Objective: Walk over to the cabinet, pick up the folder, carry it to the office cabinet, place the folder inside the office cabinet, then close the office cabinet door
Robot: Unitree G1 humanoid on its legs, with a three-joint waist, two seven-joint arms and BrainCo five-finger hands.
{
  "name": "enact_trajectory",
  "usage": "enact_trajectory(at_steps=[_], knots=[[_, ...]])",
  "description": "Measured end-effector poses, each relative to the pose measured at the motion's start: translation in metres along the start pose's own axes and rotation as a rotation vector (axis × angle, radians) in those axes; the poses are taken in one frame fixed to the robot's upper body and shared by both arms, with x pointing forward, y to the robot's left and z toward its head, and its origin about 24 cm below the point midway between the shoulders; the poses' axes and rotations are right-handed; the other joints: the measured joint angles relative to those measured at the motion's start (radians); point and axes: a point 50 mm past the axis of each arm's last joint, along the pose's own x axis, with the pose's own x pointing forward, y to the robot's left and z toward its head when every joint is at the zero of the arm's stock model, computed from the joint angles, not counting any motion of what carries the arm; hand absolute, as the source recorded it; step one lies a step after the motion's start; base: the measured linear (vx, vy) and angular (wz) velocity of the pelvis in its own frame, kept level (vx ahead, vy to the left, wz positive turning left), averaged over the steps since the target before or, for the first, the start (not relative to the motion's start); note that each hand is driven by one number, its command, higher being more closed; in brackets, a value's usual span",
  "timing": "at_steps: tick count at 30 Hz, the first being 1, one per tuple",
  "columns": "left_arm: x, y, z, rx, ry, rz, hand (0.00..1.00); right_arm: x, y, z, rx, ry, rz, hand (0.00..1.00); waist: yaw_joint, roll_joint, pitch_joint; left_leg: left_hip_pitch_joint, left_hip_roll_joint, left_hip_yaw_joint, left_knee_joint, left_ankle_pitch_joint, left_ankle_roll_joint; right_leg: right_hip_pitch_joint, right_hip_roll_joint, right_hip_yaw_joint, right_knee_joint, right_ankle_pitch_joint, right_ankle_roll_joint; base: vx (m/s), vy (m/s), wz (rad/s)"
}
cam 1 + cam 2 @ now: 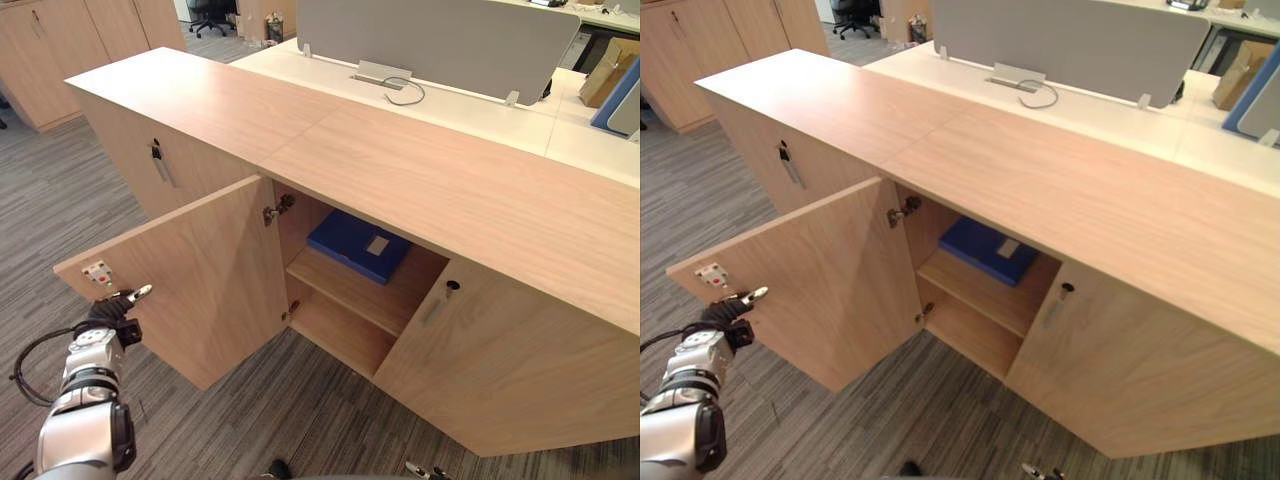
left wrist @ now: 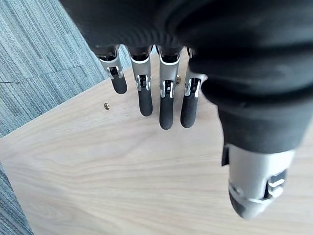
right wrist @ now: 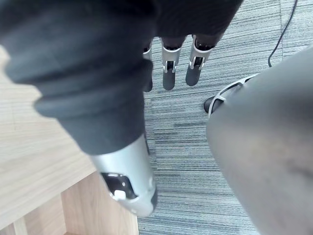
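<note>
Facing a long wooden office cabinet (image 1: 420,170), its door (image 1: 210,270) swung wide open over the grey carpet (image 1: 60,200). Spotting the blue folder (image 1: 350,243) lying flat on the upper shelf (image 1: 345,290) inside, in the open compartment. Holding the left robot hand (image 1: 112,312) at the door's outer edge, fingers straight close to the panel, gripping nothing. Hanging the right robot hand (image 3: 168,73) low above the carpet, fingers straight and relaxed, empty.
</note>
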Motion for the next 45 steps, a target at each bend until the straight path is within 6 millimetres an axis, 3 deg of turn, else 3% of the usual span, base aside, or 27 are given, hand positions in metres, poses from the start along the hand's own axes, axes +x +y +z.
enact_trajectory(at_steps=[7,10,16,22,35,45], knots=[[-0.011,-0.002,-0.056,0.219,0.157,-0.088,0.0,0.0,0.001,0.001,-0.038,0.0,0.006,0.0,0.0,-0.001,0.0,0.001,-0.001,-0.017,0.0,-0.001,0.0,0.009,-0.002,-0.003,0.0,0.0,0.0,-0.01,0.006,0.06],[-0.015,0.005,-0.068,0.271,0.208,-0.108,0.0,0.0,0.002,0.001,-0.06,0.002,0.015,0.0,0.002,-0.002,-0.001,0.001,0.0,-0.027,0.0,-0.001,0.0,0.013,-0.003,-0.004,0.001,0.0,0.0,-0.01,0.013,0.12],[-0.017,0.008,-0.073,0.285,0.23,-0.136,0.0,0.0,0.003,0.0,-0.058,0.009,0.027,0.0,0.006,-0.003,-0.002,0.002,-0.001,-0.04,0.0,-0.002,0.002,0.015,-0.005,-0.004,0.012,0.0,0.0,-0.01,0.012,0.07],[-0.017,0.01,-0.071,0.315,0.233,-0.148,0.0,0.0,0.006,-0.002,-0.054,0.014,0.035,0.0,0.003,-0.006,-0.005,0.016,0.002,-0.039,0.0,-0.007,0.002,0.02,-0.007,-0.004,0.029,0.0,0.0,0.0,0.0,0.0],[-0.008,0.037,-0.028,0.375,0.138,0.064,0.0,-0.001,0.009,-0.006,-0.077,0.021,0.054,0.0,0.002,-0.022,-0.018,0.019,0.005,-0.038,0.0,-0.013,0.001,0.011,-0.007,-0.003,0.048,0.001,0.001,0.0,0.0,0.0],[-0.003,0.034,-0.001,0.32,0.061,0.135,0.0,-0.001,0.009,-0.006,-0.083,0.02,0.059,0.0,0.003,-0.021,-0.017,0.018,0.005,-0.035,0.001,-0.009,0.004,0.004,-0.005,-0.001,0.043,0.0,0.0,0.0,0.003,-0.01]])
